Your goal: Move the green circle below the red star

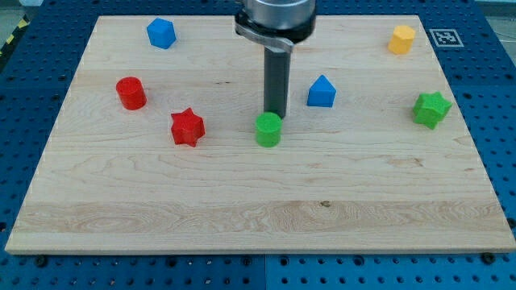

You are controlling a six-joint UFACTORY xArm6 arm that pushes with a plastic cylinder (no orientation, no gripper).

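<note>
Camera view: red star [187, 126] beside green circle [268, 129].

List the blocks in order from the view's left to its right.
red cylinder → blue cube → red star → green circle → blue house → yellow block → green star

A pale wooden board [242, 217] with visible grain fills most of the view. Around every edge shows a blue perforated table [500, 121], dotted with regular holes. A black-and-white marker tag [443, 36] sits by the board's top right corner.
</note>
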